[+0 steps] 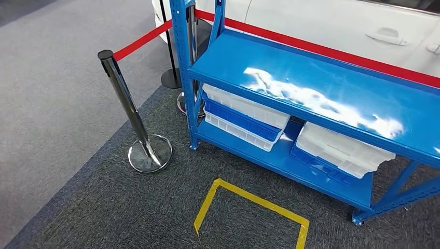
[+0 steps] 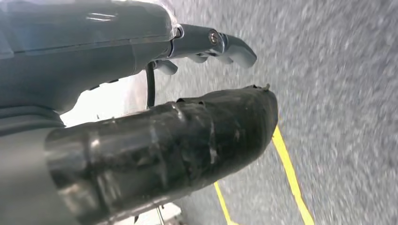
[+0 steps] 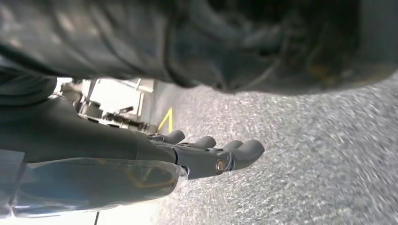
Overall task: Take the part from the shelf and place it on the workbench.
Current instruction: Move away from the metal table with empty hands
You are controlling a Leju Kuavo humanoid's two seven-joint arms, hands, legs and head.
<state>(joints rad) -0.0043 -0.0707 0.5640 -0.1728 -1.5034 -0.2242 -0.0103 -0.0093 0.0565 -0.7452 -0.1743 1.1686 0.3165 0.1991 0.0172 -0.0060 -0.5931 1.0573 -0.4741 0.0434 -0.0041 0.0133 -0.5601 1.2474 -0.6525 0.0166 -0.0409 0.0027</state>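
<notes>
1. Writing or brand marks: none readable.
2. Blue shelf (image 1: 332, 93) fills the right of the head view; stacked white and blue bins (image 1: 244, 116) sit on its lower level; which is the part, cannot tell.
3. Dark carpet (image 1: 104, 207) carries yellow tape (image 1: 249, 199); a chrome stanchion (image 1: 129, 114) stands left.
4. Left hand (image 2: 206, 44) and right hand (image 3: 211, 152) hang with fingers (image 3: 248, 150) spread, holding nothing.

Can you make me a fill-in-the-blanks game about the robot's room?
1. The metal shelf is painted ____.
2. The tape square on the carpet is ____.
3. The rope on the shiny post is ____.
4. The left robot hand holds ____.

Missing words: blue; yellow; red; nothing
</notes>
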